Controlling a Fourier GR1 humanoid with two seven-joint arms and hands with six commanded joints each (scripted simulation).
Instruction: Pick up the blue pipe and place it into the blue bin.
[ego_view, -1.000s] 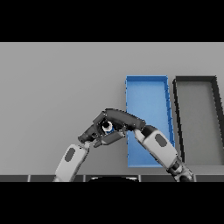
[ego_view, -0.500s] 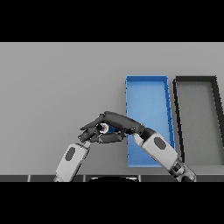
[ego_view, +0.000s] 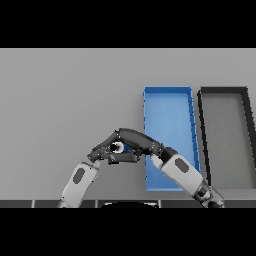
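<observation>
Two robot hands meet low in the head view | right robot hand (ego_view: 137, 141) curls round the blue pipe (ego_view: 120, 147), only its pale end showing | left robot hand (ego_view: 104, 152) touches it, fingers curled, grip unclear | blue bin (ego_view: 167, 92) just right of them on the grey bench (ego_view: 60, 100) | dark bin (ego_view: 222, 91) farther right

- blue pipe (ego_view: 119, 147): short, only its pale round end and a sliver of blue show, enclosed by dark fingers (ego_view: 131, 136) above and below it.
- blue bin (ego_view: 168, 100): long open tray, lying just right of those fingers.
</observation>
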